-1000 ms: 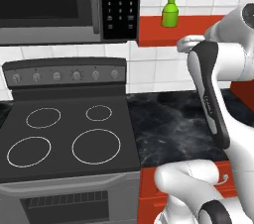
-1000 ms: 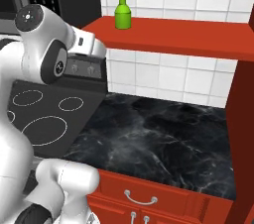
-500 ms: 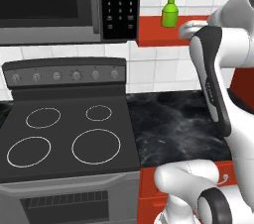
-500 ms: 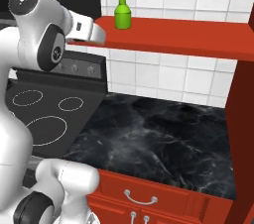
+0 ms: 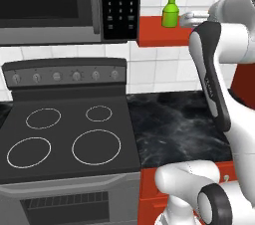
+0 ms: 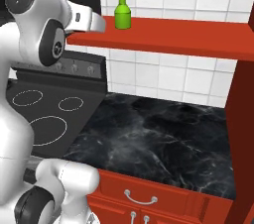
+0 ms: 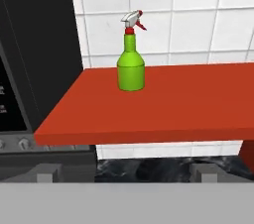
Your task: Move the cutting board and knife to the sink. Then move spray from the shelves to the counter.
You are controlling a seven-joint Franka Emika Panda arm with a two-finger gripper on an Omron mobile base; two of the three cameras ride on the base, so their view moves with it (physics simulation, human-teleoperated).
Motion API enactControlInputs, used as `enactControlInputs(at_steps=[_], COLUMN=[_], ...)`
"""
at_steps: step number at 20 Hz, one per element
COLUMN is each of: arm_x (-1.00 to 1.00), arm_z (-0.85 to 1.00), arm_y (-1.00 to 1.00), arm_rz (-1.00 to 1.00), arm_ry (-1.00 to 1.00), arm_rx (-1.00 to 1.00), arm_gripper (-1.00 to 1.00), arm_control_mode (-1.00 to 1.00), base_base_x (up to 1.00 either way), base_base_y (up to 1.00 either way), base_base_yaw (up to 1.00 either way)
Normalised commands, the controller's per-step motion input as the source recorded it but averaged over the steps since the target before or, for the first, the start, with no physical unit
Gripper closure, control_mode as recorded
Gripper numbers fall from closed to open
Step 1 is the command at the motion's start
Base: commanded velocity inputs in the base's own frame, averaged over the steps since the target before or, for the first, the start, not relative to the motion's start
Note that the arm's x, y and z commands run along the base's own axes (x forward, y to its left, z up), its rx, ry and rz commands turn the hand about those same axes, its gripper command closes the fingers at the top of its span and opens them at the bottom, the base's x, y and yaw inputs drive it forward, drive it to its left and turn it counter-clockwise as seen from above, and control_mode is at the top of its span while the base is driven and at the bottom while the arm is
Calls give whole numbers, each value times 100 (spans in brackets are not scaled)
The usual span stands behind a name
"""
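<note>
The green spray (image 5: 171,10) with a white-and-red trigger head stands upright on the red shelves (image 5: 159,37), near the left end by the white-tiled wall. In the hand view the spray (image 7: 131,64) is straight ahead, some way beyond my open gripper (image 7: 126,173), whose fingertips (image 7: 47,172) sit below the front edge of the shelves (image 7: 163,104). From the right the gripper (image 6: 101,24) hovers level with the slab, just left of the spray (image 6: 122,12) and apart from it. The black counter (image 6: 158,134) lies below. The cutting board, knife and sink are out of view.
A black stove top (image 5: 64,139) with white rings adjoins the counter (image 5: 174,124) on the left. A microwave (image 5: 60,0) hangs above it, close beside the shelf's left end. A red upright panel (image 6: 243,134) bounds the counter on the right. Red drawers (image 6: 144,200) sit below.
The arm has lifted the hand from below the shelf up to shelf height, closer to the spray. The jaws have stayed open and the spray has not moved.
</note>
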Motion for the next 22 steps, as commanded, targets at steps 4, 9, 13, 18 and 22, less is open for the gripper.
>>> enactControlInputs(at_steps=[4, 9, 13, 18, 22], arm_x=[16, 17, 18, 8, 18], arm_z=[7, 13, 28, 28, 17], arm_y=[0, -4, -6, -5, -2], arm_rz=[0, 0, 0, 0, -1], arm_ry=[-21, -12, 2, 9, 7], arm_rx=[-10, -7, 0, 0, 0], arm_gripper=[-100, -100, -100, -100, -100], arm_control_mode=[-100, -100, -100, -100, -100], base_base_x=[0, 0, 0, 0, 0], base_base_y=[0, 0, 0, 0, 0], base_base_yaw=[0, 0, 0, 0, 0])
